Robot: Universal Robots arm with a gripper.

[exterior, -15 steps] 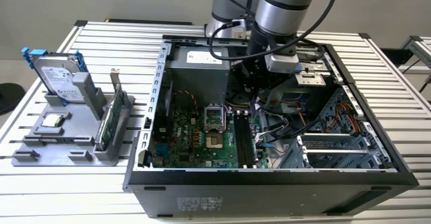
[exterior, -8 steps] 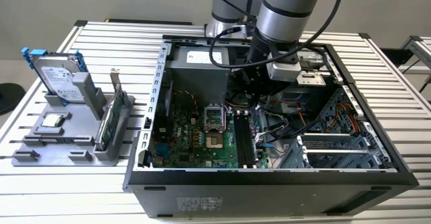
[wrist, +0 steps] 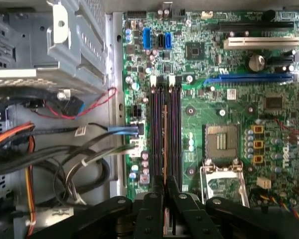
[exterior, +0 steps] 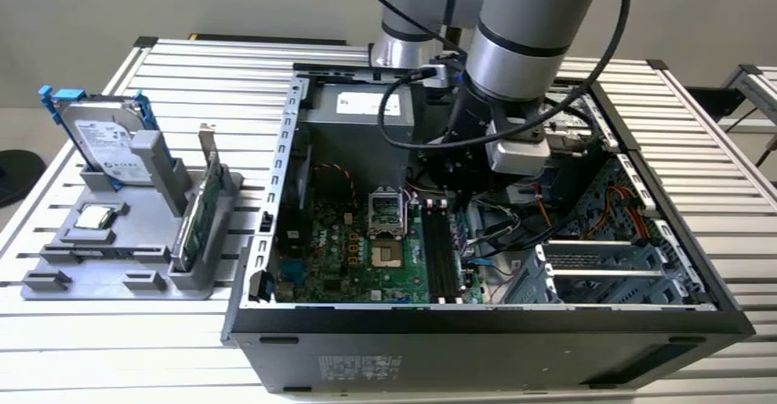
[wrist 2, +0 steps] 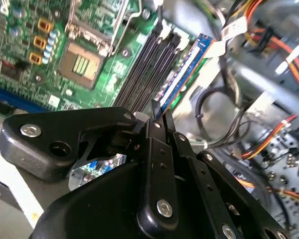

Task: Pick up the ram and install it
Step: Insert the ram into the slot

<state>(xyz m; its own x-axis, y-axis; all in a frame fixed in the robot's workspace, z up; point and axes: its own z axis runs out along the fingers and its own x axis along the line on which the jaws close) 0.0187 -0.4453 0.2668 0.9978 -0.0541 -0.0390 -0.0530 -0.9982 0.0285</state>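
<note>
My gripper (wrist 2: 159, 117) is shut on the ram (wrist 2: 182, 72), a thin dark-green stick with a blue label that runs out from between the black fingers. In the first wrist view the ram (wrist: 165, 142) shows edge-on as a thin line over the black memory slots (wrist: 175, 129), lengthwise along them, with the gripper (wrist: 165, 181) at its near end. I cannot tell whether it touches a slot. In the exterior view the arm reaches down into the open computer case (exterior: 486, 318), its gripper (exterior: 459, 169) over the far end of the memory slots (exterior: 439, 249).
The CPU socket (exterior: 382, 211) lies beside the slots on the green motherboard (exterior: 340, 249). Bundled cables (wrist: 65, 159) and a metal drive cage (exterior: 607, 272) crowd the other side. A grey stand (exterior: 122, 258) at the exterior view's left holds a hard drive (exterior: 104, 136) and a green card (exterior: 200, 208).
</note>
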